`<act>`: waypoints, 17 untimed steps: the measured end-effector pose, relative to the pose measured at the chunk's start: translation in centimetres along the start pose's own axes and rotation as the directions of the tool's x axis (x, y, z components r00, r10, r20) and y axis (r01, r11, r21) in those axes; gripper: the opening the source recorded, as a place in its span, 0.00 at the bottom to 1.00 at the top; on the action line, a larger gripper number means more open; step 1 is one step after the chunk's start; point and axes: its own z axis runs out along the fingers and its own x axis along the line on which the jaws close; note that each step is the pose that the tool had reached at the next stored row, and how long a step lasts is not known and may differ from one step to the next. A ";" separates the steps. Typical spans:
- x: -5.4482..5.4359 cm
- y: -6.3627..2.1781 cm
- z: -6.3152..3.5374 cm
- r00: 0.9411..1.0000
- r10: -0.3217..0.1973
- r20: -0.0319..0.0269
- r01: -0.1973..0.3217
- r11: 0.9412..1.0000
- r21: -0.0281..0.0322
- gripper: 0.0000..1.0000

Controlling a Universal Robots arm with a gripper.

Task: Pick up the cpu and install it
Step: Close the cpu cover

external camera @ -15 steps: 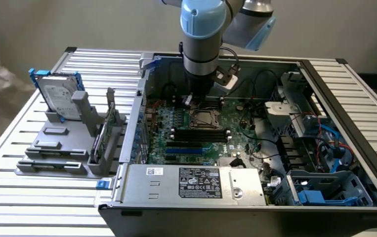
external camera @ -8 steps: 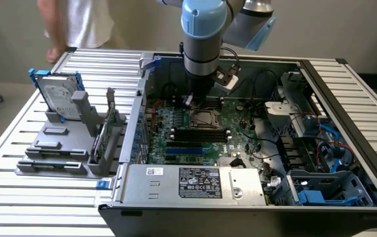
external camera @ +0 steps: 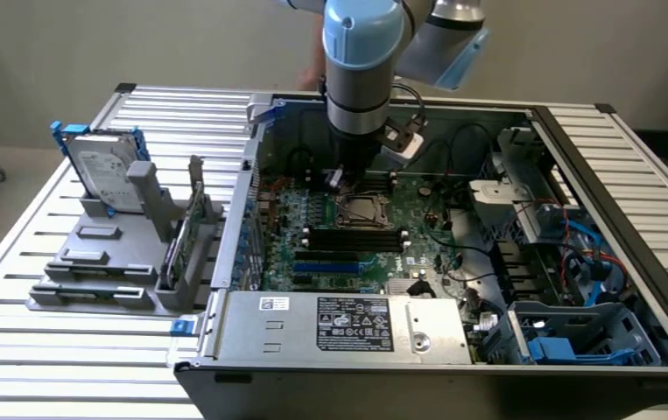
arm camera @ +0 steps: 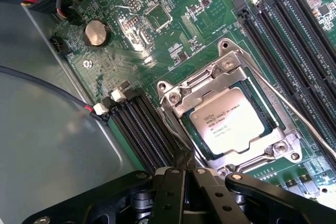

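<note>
The cpu (arm camera: 227, 118), a small square chip with a silver-grey printed top, lies flat in the metal socket frame (arm camera: 181, 94) on the green motherboard (arm camera: 173, 40). A thin silver lever rod (arm camera: 294, 111) runs diagonally past the frame. My gripper (arm camera: 184, 157) hovers just off one edge of the socket, its black fingers (arm camera: 173, 182) pressed together with nothing between them. In the exterior view the arm reaches down into the open computer case, with the gripper (external camera: 341, 179) just behind the socket frame (external camera: 364, 210).
Black memory slots (arm camera: 142, 129) flank the socket on both sides. A coin battery (arm camera: 97, 32) and cables (arm camera: 37, 80) lie nearby. Outside the case, a silver hard drive (external camera: 106, 166) with blue brackets stands in a grey fixture (external camera: 100, 271). The power supply (external camera: 346, 324) fills the front left part of the case.
</note>
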 end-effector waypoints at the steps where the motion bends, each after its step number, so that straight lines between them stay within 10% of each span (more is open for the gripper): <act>1: 0.0 0.02 0.01 1.000 -0.001 0.000 0.001 1.000 0.000 0.11; 17: 0.0 0.21 0.01 1.000 -0.012 0.006 0.012 1.000 0.000 0.11</act>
